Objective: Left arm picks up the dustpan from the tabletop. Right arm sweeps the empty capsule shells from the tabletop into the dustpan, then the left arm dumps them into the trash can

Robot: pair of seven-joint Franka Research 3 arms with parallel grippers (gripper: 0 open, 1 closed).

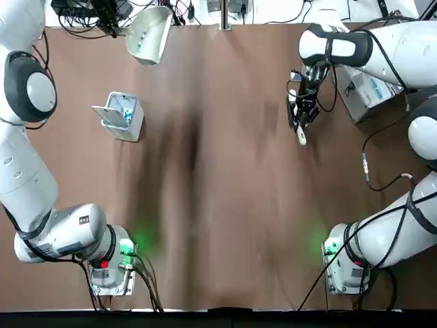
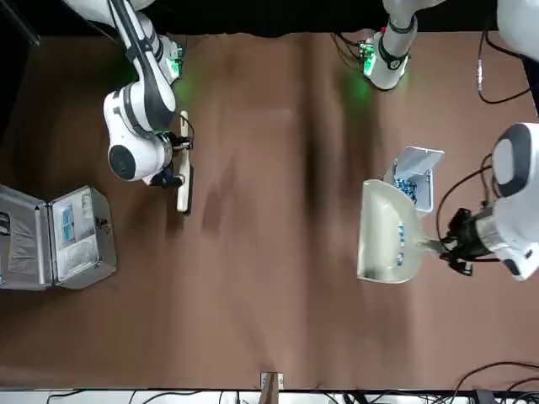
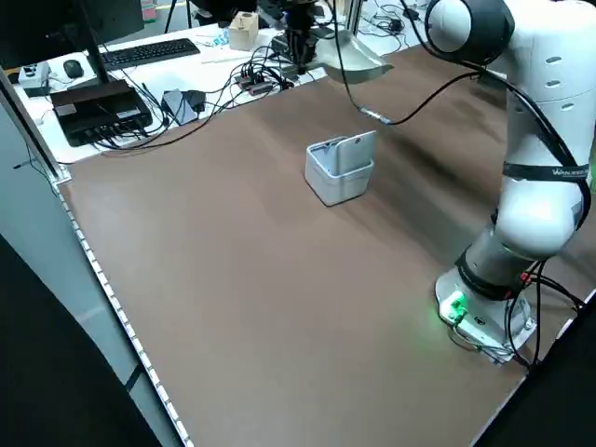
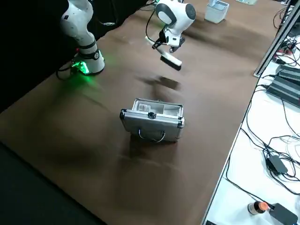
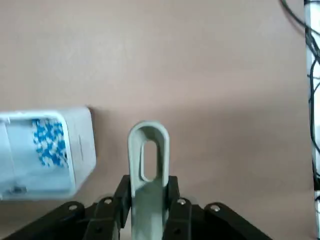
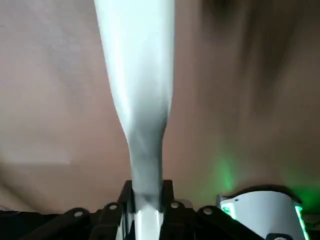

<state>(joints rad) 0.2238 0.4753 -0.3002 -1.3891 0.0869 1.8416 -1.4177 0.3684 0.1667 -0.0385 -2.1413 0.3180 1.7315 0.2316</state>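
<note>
My left gripper (image 2: 450,244) is shut on the thin handle of the cream dustpan (image 2: 386,231), which hangs in the air near the table's far edge, just beyond the trash can (image 1: 123,116). A few bluish specks lie in the dustpan (image 1: 150,34). The left wrist view shows the dustpan's handle (image 5: 148,160) between the fingers and blue capsule shells (image 5: 49,142) inside the trash can (image 5: 75,150). My right gripper (image 1: 304,113) is shut on a slim white brush (image 1: 301,137), held low over the table's right side. No shells show on the tabletop.
A silver case (image 2: 59,236) lies open at the far right of the table, beside the right arm. Cables and desk gear (image 3: 121,93) crowd the bench past the far edge. Both arm bases (image 1: 113,263) glow green at the near edge.
</note>
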